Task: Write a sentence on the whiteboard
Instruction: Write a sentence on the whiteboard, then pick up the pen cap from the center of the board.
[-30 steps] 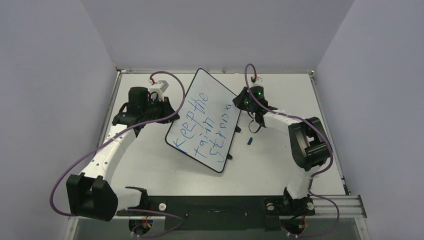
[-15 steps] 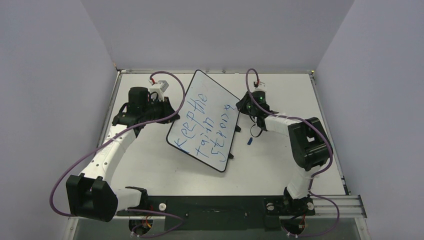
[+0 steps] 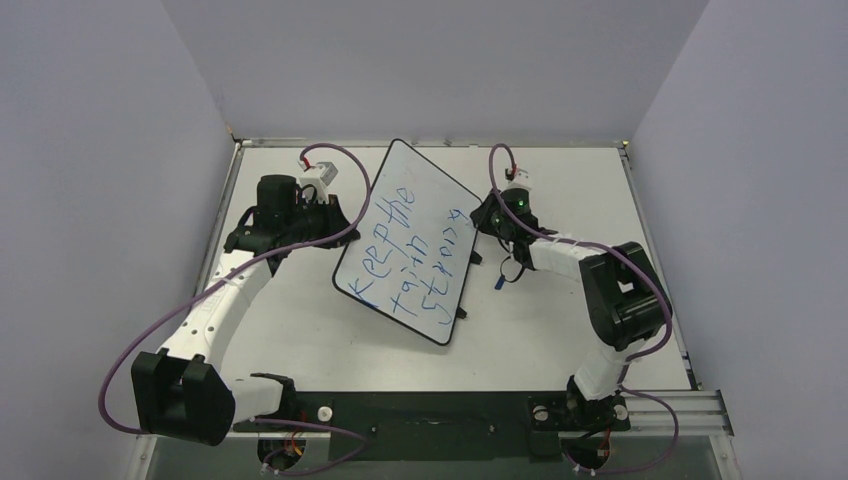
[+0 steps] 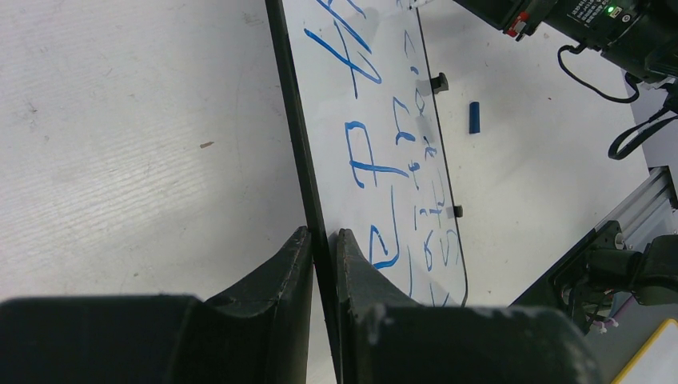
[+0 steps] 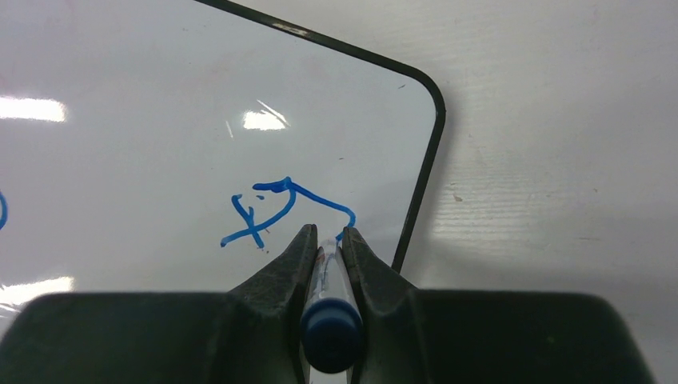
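Basically the right claw (image 5: 324, 234) has slid a little toward the right-hand corner of the whiteboard (image 3: 425, 170) over the last second. Its forearm and elbow swung lower and outward in the top view. The mark ending the bottom line went from a bare cross to a cross with a hooked loop on it. That claw is clamped on a blue marker pen (image 5: 330, 320), barrel pinched between both fingers. The nib is hidden behind the fingertips, right at the tail of the fresh stroke (image 5: 312, 200), so contact with the board looks likely but can't be confirmed. The left claw (image 4: 320, 234) hasn't budged: closed on the whiteboard's black rim at the left edge, one finger each side, bracing it. The board lies turned diagonally mid-tabletop (image 3: 520, 340), between the two arms. It nudged slightly early in that second, then held. The sentence (image 3: 410, 250) runs in three slanted blue lines, roughly "Keep the / faith / strong", with the last letter tight against the corner, near the rim. A small blue cap (image 3: 498, 283) lies loose on the tabletop just right of the board, same spot as before. Judgement: the final letter is being closed off, so the writing is almost done. There is little room left at that corner, and the risk is the nib running onto the rim. The next move likely calls for a clean lift off the board.
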Robot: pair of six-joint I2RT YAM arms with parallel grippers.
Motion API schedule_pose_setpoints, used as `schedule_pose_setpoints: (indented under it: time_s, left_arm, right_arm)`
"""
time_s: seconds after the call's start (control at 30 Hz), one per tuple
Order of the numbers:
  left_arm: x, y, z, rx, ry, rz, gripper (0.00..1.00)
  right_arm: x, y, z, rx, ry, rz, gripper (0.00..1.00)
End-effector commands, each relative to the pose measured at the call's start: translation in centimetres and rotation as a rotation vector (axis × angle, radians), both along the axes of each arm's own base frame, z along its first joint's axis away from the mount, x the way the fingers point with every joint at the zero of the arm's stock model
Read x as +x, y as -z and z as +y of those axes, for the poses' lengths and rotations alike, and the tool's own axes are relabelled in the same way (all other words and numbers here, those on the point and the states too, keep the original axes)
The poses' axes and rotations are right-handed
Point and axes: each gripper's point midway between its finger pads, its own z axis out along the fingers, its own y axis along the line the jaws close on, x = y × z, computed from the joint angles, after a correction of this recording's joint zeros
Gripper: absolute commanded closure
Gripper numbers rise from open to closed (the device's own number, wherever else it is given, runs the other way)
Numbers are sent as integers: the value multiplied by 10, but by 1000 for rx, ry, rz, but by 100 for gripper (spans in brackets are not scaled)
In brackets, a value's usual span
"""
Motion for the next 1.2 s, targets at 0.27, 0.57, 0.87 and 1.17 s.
schedule_pose_setpoints:
  time_s: [0.27, 0.57, 0.87, 1.17]
  left_arm:
    - [-7, -9, -11, 0, 80, -59, 100]
    - [-6, -18, -4, 24, 50, -105, 74]
    - [-4, -42, 8, 57, -19, -185, 60]
    - [-3, -75, 17, 88, -71, -258, 54]
  right_arm:
    - [-34, -62, 25, 25, -73, -91, 100]
    - [-53, -133, 4, -3, -56, -208, 100]
    - [-62, -157, -15, -40, -21, -256, 100]
    - [-70, -169, -33, -57, 17, -284, 100]
